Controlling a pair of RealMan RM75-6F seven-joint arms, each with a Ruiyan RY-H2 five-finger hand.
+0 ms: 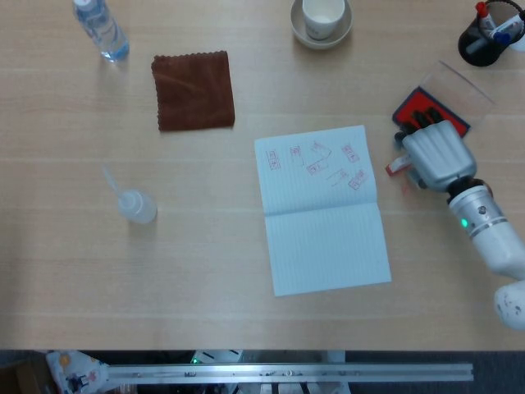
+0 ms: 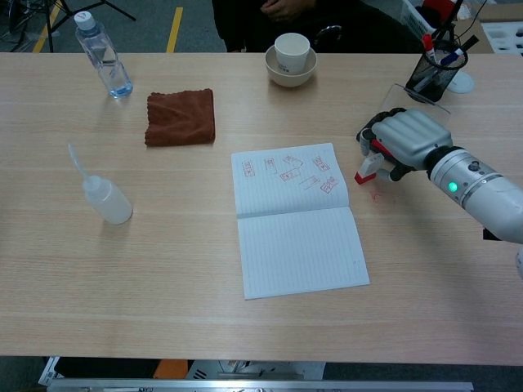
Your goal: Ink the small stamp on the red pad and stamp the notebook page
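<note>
My right hand [image 1: 436, 156] [image 2: 409, 139] is down at the right of the table and holds the small red-and-white stamp [image 1: 396, 167] [image 2: 364, 172], which sticks out on the hand's left side, tilted down toward the table. The red ink pad [image 1: 417, 105] in its black case lies just behind the hand, partly hidden by the fingers. The open notebook [image 1: 326, 238] [image 2: 301, 245] lies left of the hand, with several red stamp marks [image 1: 316, 162] on its upper page and a blank lower page. My left hand shows in neither view.
A clear lid [image 1: 463, 82] lies beside the pad, with a black pen holder [image 1: 484, 37] behind it. A cup in a bowl [image 1: 321, 20] sits at the back, a brown cloth [image 1: 194, 90] and water bottle [image 1: 100, 29] at back left, and a squeeze bottle [image 1: 135, 205] at left.
</note>
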